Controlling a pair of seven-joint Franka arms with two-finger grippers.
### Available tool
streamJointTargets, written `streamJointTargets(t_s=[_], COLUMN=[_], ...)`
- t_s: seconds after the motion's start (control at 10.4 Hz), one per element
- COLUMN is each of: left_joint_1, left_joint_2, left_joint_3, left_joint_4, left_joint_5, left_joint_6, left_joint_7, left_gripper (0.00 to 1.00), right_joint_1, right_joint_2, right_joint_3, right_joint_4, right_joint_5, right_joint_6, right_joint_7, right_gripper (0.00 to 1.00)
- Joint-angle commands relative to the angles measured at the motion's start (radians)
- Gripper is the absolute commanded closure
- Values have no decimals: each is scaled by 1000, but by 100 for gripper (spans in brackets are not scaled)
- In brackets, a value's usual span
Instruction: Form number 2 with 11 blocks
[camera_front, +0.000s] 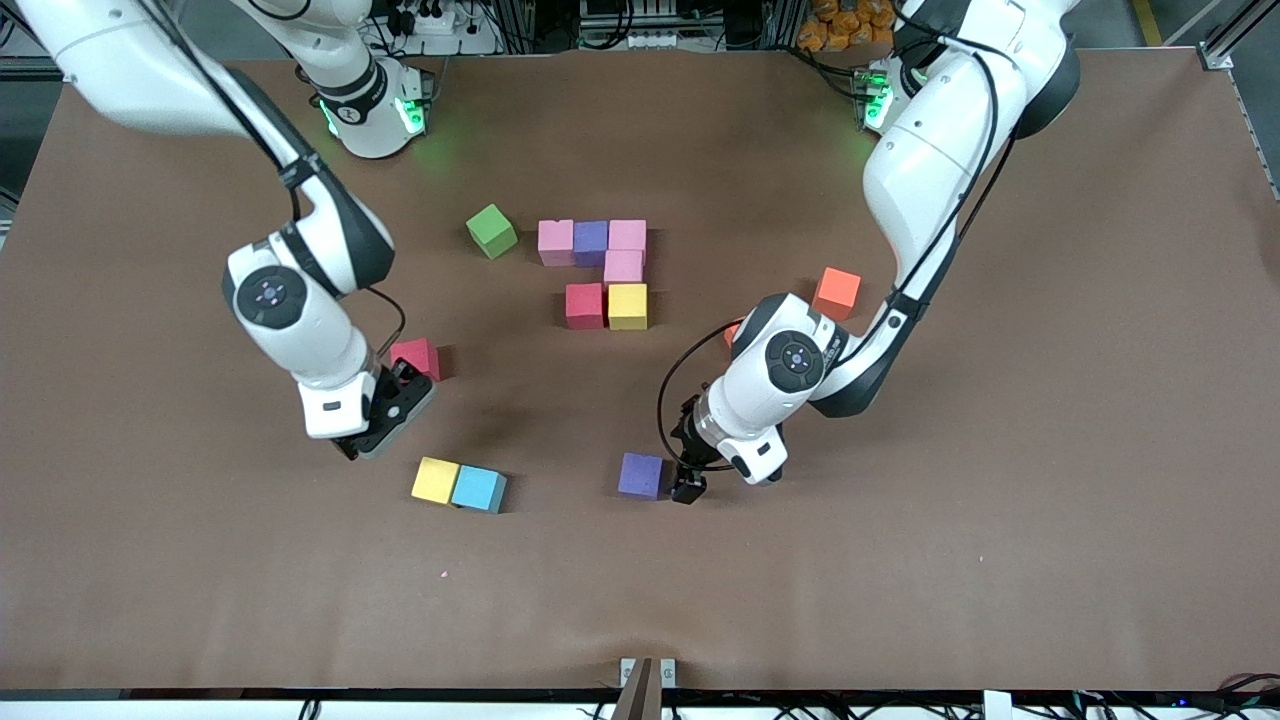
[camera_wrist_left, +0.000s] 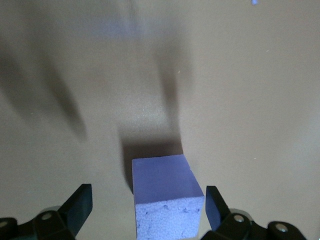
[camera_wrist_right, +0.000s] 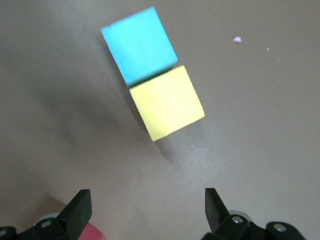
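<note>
Brown matte covering spreads across the counter (camera_front: 900, 560), where a partial number 2 (camera_front: 605, 275) stands near the middle: a top row of pink, purple and pink cubes, a pink cube under the end toward the left arm, then a red and a yellow cube side by side below. A green cube (camera_front: 491, 231) sits just beside that top row, toward the right arm's end. The left hand (camera_front: 676, 482) is low by a loose purple cube (camera_front: 641, 475), its fingers (camera_wrist_left: 78, 205) spread wide with the cube between them in the left wrist view, no contact visible. The right hand (camera_front: 372, 425) hangs wide open and empty above the counter between a loose red cube (camera_front: 416, 357) and a touching pair nearer the front camera, a yellow cube (camera_front: 436, 480) and a light blue cube (camera_front: 479, 488). An orange cube (camera_front: 837, 292) lies apart toward the left arm's end, and another orange one (camera_front: 731, 334) peeks out beside the left arm's wrist.
</note>
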Motion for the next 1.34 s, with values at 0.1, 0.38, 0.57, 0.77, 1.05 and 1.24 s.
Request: streamJointTargets(t_s=[0.1, 0.38, 0.57, 0.77, 1.05, 1.24], left_joint_1=[-33, -33, -27, -13, 53, 96], left_joint_2=[42, 42, 36, 2, -81, -119], left_joint_3=[5, 5, 7, 10, 11, 13], left_joint_4=[35, 35, 34, 25, -7, -24], left_joint_5=[-28, -26, -26, -26, -2, 40], left_joint_6=[38, 72, 72, 58, -140, -217], left_joint_7=[69, 80, 81, 72, 83, 83], left_gripper=[0, 0, 0, 0, 0, 0], right_joint_1=[-54, -73, -69, -79, -114, -108], right_joint_2=[25, -85, -186, -197, -187, -164], right_joint_3=[27, 44, 46, 40, 26, 24], right_joint_4=[-22, -155, -278, -314, -355, -363], right_joint_5=[48, 220, 231, 229, 229, 231], right_joint_6=[-8, 9, 111, 109, 99, 107], right_joint_7=[73, 213, 325, 388, 449, 486], right_gripper=[0, 0, 0, 0, 0, 0])
